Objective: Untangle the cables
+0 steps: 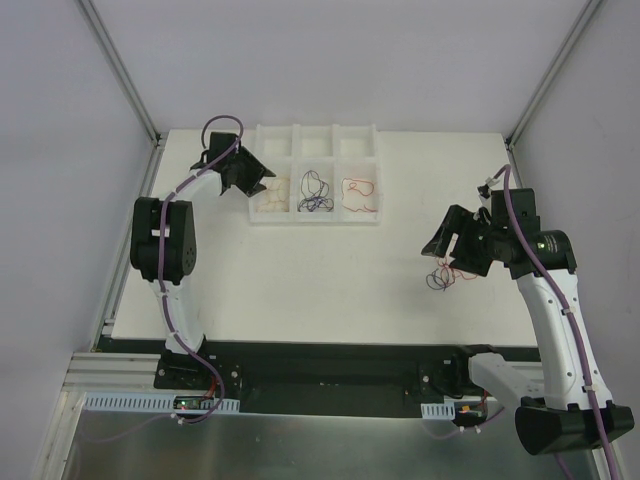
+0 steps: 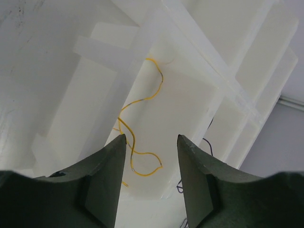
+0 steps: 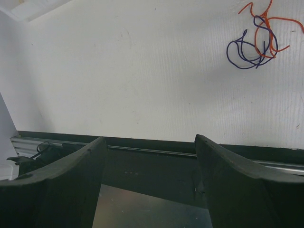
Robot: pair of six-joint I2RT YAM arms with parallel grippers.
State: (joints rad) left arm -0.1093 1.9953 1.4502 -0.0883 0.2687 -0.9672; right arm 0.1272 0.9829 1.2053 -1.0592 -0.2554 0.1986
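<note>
A small tangle of red-orange and dark blue cables (image 1: 444,273) lies on the white table, right of centre. It also shows at the top right of the right wrist view (image 3: 256,40). My right gripper (image 1: 437,250) hovers well above it, open and empty (image 3: 149,138). My left gripper (image 1: 260,180) is open and empty over the front left compartment of the white tray (image 1: 315,217). A loose tan-yellow cable (image 2: 137,137) lies in that compartment below its fingers (image 2: 152,137). Dark blue cables (image 1: 317,190) lie in the middle compartment, a red one (image 1: 358,187) in the right.
The tray stands at the back centre, with three back compartments (image 1: 316,138) that hold nothing. Grey walls and metal posts close in the table on both sides. The dark front rail (image 3: 142,156) runs along the near edge.
</note>
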